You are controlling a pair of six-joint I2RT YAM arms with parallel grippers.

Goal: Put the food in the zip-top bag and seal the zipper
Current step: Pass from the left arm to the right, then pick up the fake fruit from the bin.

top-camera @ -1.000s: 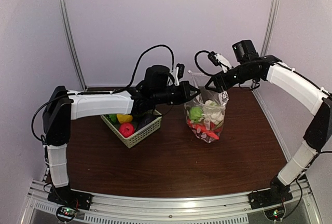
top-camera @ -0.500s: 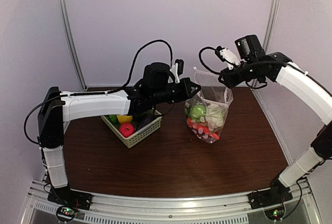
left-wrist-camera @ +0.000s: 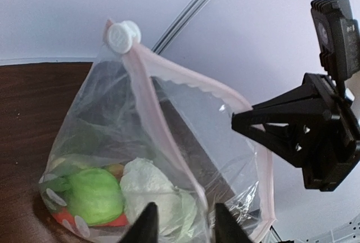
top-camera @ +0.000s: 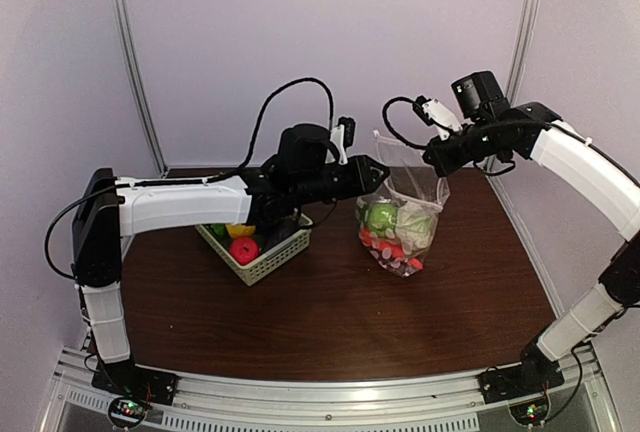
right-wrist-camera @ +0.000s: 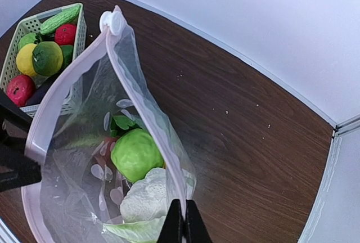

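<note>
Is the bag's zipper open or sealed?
Open. The zipper is parted into two pink strips above the food, slider at one end.

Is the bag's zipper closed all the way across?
No, the two pale pink halves of the zipper stand wide apart, and the food shows between them.

Noted clear bag [right-wrist-camera: 79, 158] with white round dots. Zipper [right-wrist-camera: 143, 113] pale pink; slider [right-wrist-camera: 111, 22] white, upper left of right wrist view. Seen through the film: bright green ball [right-wrist-camera: 135, 154], white cauliflower [right-wrist-camera: 147, 195], red-orange piece [top-camera: 400, 252] at the bottom. Recorded pale green lattice basket [right-wrist-camera: 80, 26] in the upper left corner, holding yellow fruit [right-wrist-camera: 25, 58], red fruit [right-wrist-camera: 66, 33], green gourd [right-wrist-camera: 62, 18], dark purple piece [right-wrist-camera: 39, 92]. Dark brown wood grain on table [right-wrist-camera: 242, 125]. Plain pale lilac on walls [top-camera: 330, 32]. Arms [top-camera: 180, 204] white with black joints, black cables.
</note>
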